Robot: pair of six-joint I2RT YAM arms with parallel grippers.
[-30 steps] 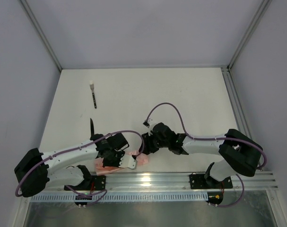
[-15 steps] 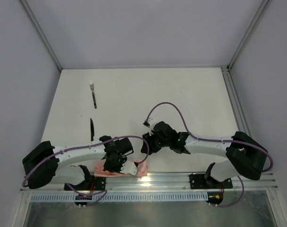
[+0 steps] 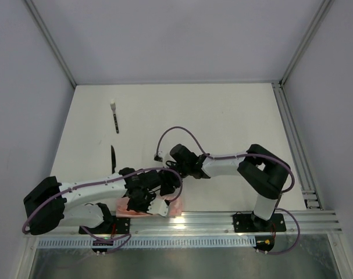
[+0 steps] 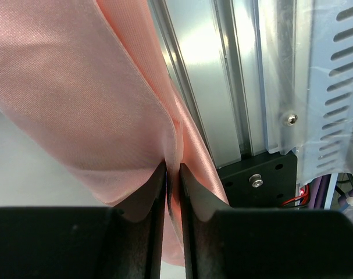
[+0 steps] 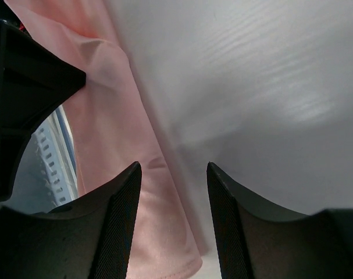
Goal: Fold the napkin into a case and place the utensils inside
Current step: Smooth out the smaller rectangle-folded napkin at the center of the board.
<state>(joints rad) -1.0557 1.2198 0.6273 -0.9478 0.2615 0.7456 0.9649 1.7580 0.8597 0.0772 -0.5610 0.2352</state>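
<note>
Table point(image 3: 223, 122): white, grey walls round it. Rail point(image 3: 223, 220): aluminium, along the bottom edge. Napkin point(image 3: 175, 206): salmon-pink, bunched at bottom centre-left, against the rail. My left gripper point(image 4: 171, 170): nearly closed, pinching a napkin fold. My right gripper point(image 5: 173, 174): jaws apart, empty, over the napkin's edge. First utensil point(image 3: 115, 119): upper left. Second utensil point(image 3: 113, 157): below it; both lie apart from the napkin.

- napkin point(image 3: 177, 208) is mostly buried under the left arm point(image 3: 97, 187) from above, only pink scraps peek out
- utensils point(image 3: 114, 118): way too tiny to tell which is which
- left wrist view crops the napkin top and left
</note>
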